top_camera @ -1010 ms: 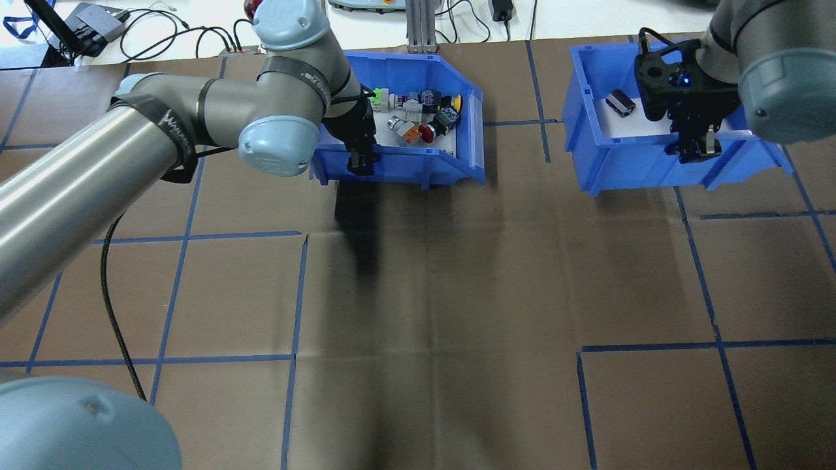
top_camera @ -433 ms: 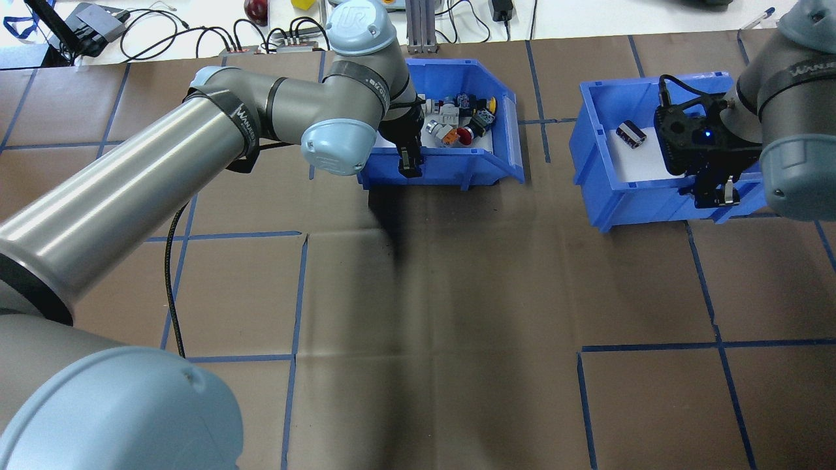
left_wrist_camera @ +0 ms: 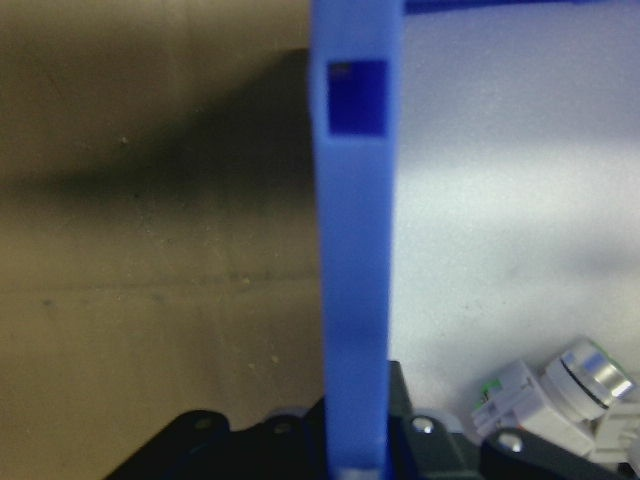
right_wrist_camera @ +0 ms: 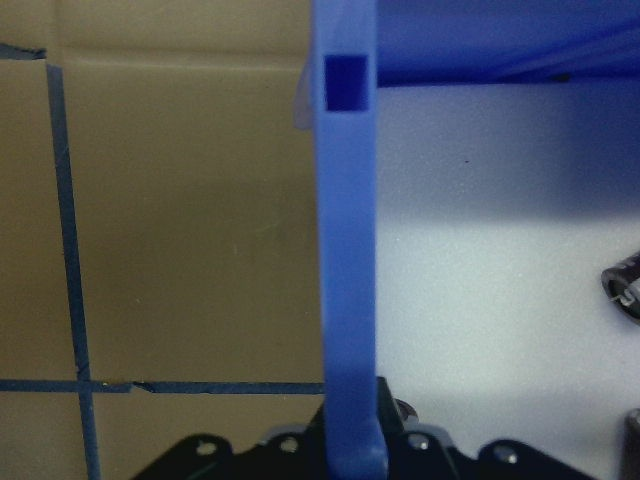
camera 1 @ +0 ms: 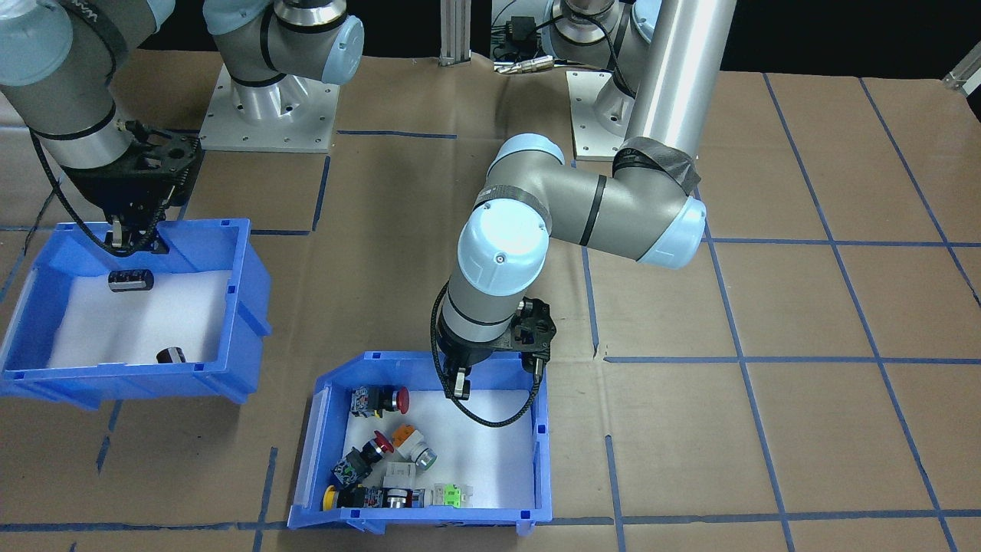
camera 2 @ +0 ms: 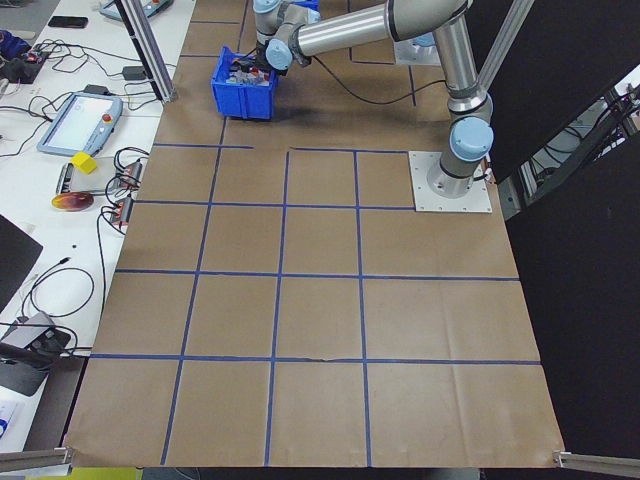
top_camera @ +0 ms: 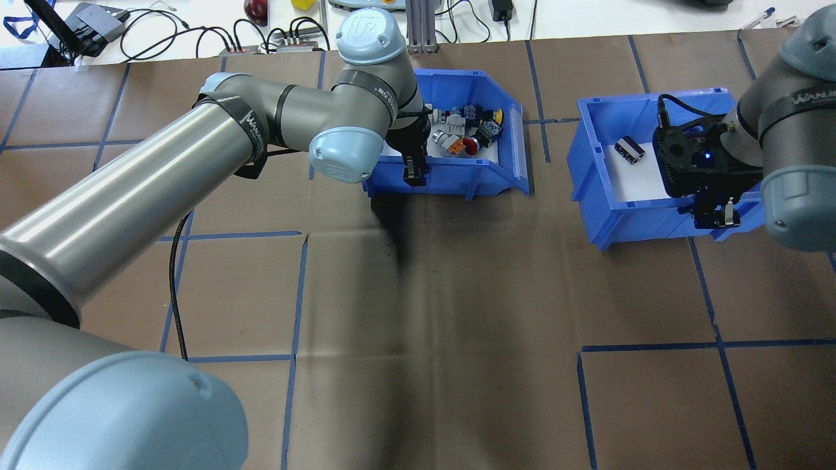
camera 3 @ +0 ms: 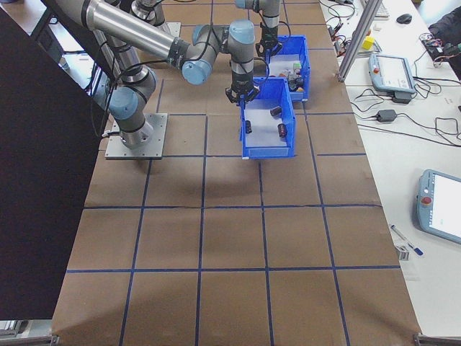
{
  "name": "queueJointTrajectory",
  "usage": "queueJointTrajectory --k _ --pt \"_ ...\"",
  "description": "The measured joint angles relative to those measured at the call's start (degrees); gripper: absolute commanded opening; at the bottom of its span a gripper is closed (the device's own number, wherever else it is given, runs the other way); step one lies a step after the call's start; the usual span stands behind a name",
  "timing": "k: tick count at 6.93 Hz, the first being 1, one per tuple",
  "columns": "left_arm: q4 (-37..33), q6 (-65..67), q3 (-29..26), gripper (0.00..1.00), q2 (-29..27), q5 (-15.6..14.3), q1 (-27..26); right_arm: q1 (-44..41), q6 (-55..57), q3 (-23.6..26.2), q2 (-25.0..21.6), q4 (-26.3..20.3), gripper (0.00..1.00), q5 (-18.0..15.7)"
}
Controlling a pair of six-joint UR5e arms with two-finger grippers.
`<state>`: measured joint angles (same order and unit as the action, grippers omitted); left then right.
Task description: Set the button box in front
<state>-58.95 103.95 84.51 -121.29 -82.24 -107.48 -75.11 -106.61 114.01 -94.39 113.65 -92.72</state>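
The button box (top_camera: 450, 171) is held by its near wall, w/ the left gripper (top_camera: 414, 171) clamped across that wall: one finger inside, one outside. In the left wrist view the blue wall (left_wrist_camera: 356, 250) is seen running straight up from between the jaws. The box sits far on the counter (top_camera: 431, 313), about midway across; whether it is lifted can't be told. Inside, on the white liner (camera 1: 483, 452), red, orange, yellow & green push-buttons (camera 1: 391, 460) are piled toward the far side. The 2nd blue bin (top_camera: 607, 196), w/ black cylinders (camera 1: 130, 280), is gripped the same way at its near wall by the right gripper (top_camera: 715, 212). The two bins are close together.
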Motion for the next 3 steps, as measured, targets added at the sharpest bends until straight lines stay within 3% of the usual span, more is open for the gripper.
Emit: queueJointTrajectory --k 1,2,3 --pt "0.07 -0.10 0.01 0.40 -0.10 0.00 -0.12 -0.05 0.03 0.98 -1.04 -0.05 0.06 0.00" --pt "0.17 -0.14 0.00 0.76 -0.14 0.04 -0.15 -0.12 0.17 2.03 -2.18 -0.08 0.06 0.00" --pt "0.21 -0.15 0.04 0.92 -0.16 0.06 -0.18 -0.17 0.34 3.27 -3.55 -0.07 0.06 0.00"
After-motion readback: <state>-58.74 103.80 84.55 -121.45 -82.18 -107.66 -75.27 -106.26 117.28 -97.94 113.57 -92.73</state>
